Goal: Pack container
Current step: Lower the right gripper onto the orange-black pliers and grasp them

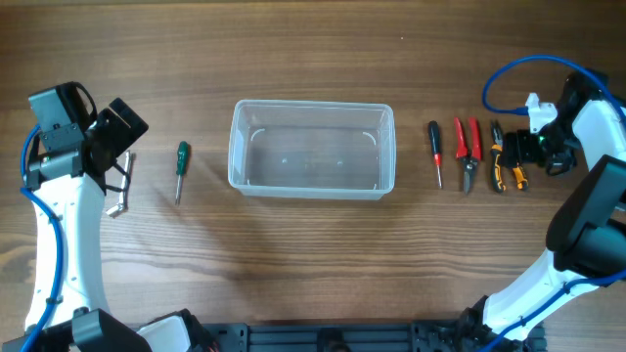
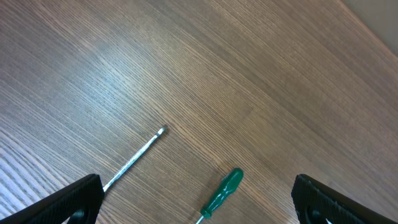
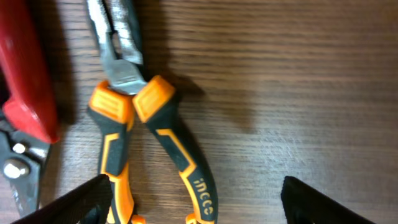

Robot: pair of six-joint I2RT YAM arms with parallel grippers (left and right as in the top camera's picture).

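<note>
The clear plastic container point(image 1: 311, 149) stands empty at the table's middle. A green-handled screwdriver point(image 1: 181, 161) lies left of it; its handle point(image 2: 222, 193) shows between my left gripper's fingers. My left gripper point(image 2: 199, 208) is open and empty above it, at the far left in the overhead view point(image 1: 121, 181). Right of the container lie a black-and-red screwdriver point(image 1: 436, 152), red snips point(image 1: 469, 152) and orange-and-black pliers point(image 1: 507, 161). My right gripper point(image 3: 193, 205) is open just above the pliers' handles point(image 3: 155, 143), touching nothing, and sits at the right in the overhead view point(image 1: 533, 147).
A bare metal shaft point(image 2: 134, 158) lies on the wood near my left finger, its handle hidden. The red snips' handle point(image 3: 25, 81) lies close left of the pliers. Blue cable loops over the right arm point(image 1: 509, 78).
</note>
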